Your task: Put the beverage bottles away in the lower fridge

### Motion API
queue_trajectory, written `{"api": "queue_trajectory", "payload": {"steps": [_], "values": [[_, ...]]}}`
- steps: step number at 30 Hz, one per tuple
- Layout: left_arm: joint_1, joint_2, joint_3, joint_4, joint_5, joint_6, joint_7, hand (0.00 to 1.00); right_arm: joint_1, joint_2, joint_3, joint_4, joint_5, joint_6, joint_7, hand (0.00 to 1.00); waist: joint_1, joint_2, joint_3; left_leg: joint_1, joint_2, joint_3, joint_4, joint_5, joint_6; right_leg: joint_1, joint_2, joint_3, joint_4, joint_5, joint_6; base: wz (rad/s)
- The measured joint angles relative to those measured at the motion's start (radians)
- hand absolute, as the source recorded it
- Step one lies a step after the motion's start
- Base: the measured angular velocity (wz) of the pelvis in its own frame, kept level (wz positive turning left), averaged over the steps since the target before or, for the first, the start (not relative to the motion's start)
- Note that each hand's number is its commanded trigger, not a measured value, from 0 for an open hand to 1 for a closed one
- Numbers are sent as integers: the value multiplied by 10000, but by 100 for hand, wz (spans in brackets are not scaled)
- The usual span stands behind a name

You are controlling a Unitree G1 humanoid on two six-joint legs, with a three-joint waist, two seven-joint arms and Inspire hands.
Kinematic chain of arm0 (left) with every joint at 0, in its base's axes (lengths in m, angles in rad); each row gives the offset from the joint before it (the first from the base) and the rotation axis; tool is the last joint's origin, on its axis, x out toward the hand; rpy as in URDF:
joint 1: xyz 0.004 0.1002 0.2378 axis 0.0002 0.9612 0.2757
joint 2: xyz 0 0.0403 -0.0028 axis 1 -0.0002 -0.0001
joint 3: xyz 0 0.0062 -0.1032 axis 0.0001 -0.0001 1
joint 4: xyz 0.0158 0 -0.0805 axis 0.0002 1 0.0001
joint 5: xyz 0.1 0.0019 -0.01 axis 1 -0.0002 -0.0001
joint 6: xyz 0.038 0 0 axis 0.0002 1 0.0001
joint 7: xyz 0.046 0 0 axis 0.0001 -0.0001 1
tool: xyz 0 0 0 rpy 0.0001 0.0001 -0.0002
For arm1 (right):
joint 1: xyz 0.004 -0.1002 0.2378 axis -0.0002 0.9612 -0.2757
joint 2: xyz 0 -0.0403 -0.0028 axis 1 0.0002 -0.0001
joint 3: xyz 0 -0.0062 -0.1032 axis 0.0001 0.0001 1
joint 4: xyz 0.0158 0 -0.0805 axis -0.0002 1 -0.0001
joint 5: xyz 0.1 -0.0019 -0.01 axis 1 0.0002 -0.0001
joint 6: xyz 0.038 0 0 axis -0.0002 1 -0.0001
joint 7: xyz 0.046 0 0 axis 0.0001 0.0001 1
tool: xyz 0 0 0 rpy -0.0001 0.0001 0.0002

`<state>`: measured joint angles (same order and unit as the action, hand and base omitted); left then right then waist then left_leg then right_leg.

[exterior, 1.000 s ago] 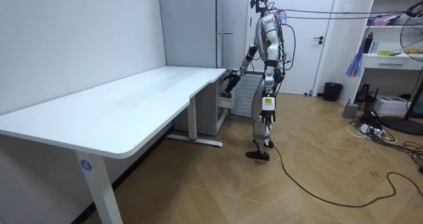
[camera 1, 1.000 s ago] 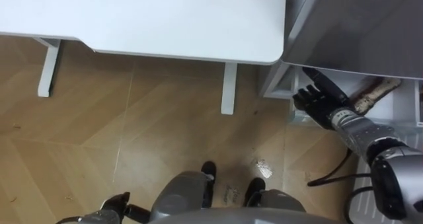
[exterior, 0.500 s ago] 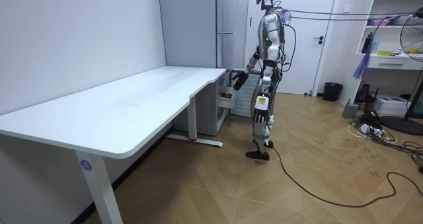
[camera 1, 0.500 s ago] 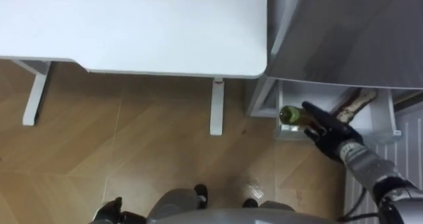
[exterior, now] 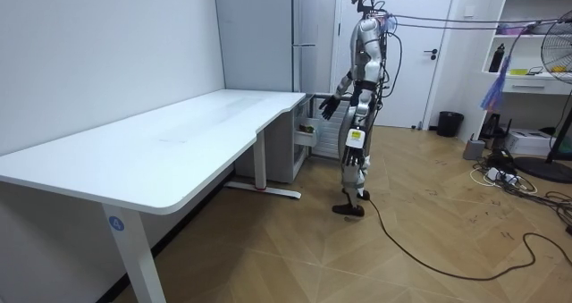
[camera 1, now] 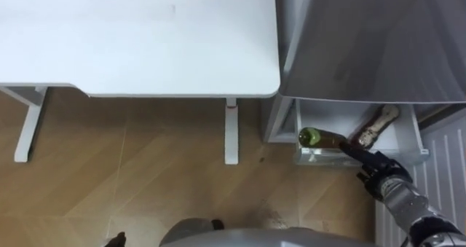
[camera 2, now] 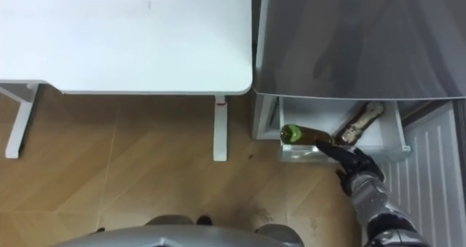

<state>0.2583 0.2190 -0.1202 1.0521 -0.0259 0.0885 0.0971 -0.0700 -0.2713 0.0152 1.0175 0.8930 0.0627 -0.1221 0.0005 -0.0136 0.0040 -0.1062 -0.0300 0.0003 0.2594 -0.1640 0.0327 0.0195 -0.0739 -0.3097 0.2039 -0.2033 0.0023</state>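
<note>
One bottle (camera 1: pixel 318 137) partly behind right hand (camera 1: pixel 380 173).

Bright, even room light from above. White desk top (camera 1: pixel 138 36) nearly washes out; soft shadow under its edge on the wood floor (camera 1: pixel 131 174). Grey fridge front (camera 1: pixel 378 43) shows dull mottled sheen (drawer (camera 1: pixel 328 119) below sits shaded). My right hand (camera 1: pixel 380 173) reads dark.

White desk (camera 1: pixel 138 39) occupies the upper left, one desk leg (camera 1: pixel 231 130) at centre. Wood floor (camera 1: pixel 145 174) below. Room view: black bin (exterior: pixel 450 123) right of centre, fan (exterior: pixel 560 48) far right.
</note>
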Motion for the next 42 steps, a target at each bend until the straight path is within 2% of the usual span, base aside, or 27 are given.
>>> {"api": "queue_trajectory", "payload": {"steps": [6, 8, 13, 14, 18, 21, 26, 30, 40, 42], "values": [[-6, -5, -17, 10, -10, 4, 29, 0, 121, 105, 49, -300, 651, -128, -531, 0, 69, 111, 9, -58, 24, 66, 128, -53, 19, -75, 28, 116, 45, -19, 17, -3], [-71, -10, -47, 17, -9, -4, -16, 0, 103, 197, 132, -261, 1260, -370, -691, 0, 90, 187, -4, -250, 30, 164, 221, -80, 25, -320, 43, 190, 213, -23, 9, -11], [-588, -30, -190, 306, -5, -15, -200, 0, 17, 420, 182, -62, 1695, -473, -819, 0, 101, 375, 56, -905, 77, 229, 557, -82, 41, -1100, 19, 391, 766, -28, -13, -4], [-747, -38, -203, 378, -9, -24, -230, 0, -113, 418, 166, -36, 2123, -474, -828, 0, 103, 414, 86, -1113, 89, 259, 672, -81, 44, -1347, 10, 445, 915, -33, -22, -11], [-1222, -37, -224, 701, -121, -49, -225, 0, -786, 414, 4, 712, 3331, -538, -820, 0, 86, 450, 115, -1728, 148, 286, 1039, -87, 67, -1929, 29, 565, 1149, -68, -69, -3], [-1349, -40, -225, 713, -146, -89, -227, 0, -1167, 383, -21, 969, 3367, -551, -746, 0, 74, 469, 124, -2198, 173, 274, 1293, -101, 82, -2417, 35, 590, 1467, -105, -107, 0], [-1385, -35, -544, 707, -218, -17, -227, 0, -1702, 352, -370, 1157, 3597, -604, -725, 0, 204, 657, 176, -3025, 179, 226, 1721, -100, 84, -3296, 24, 632, 1992, -157, -180, 0], [-1456, -20, -616, 670, -208, 2, -227, 0, -1750, 324, -368, 1167, 4016, -603, -713, 0, 339, 699, 176, -3214, 168, 218, 1721, -45, 77, -3612, -144, 630, 2299, -262, -208, 3], [-1614, -20, -616, 652, -223, -98, -141, 0, -2029, 295, -393, 1199, 3732, -630, -477, 0, 323, 628, 175, -3545, 189, 400, 1726, -35, 62, -4055, -172, 695, 2336, -275, -244, -3], [-1749, -20, -615, 672, -240, -97, -137, 0, -2252, 280, -394, 1474, 3689, -630, -434, 0, 321, 588, 203, -3571, 184, 406, 1722, -34, 64, -4093, -173, 716, 2346, -274, -242, -2]]}}
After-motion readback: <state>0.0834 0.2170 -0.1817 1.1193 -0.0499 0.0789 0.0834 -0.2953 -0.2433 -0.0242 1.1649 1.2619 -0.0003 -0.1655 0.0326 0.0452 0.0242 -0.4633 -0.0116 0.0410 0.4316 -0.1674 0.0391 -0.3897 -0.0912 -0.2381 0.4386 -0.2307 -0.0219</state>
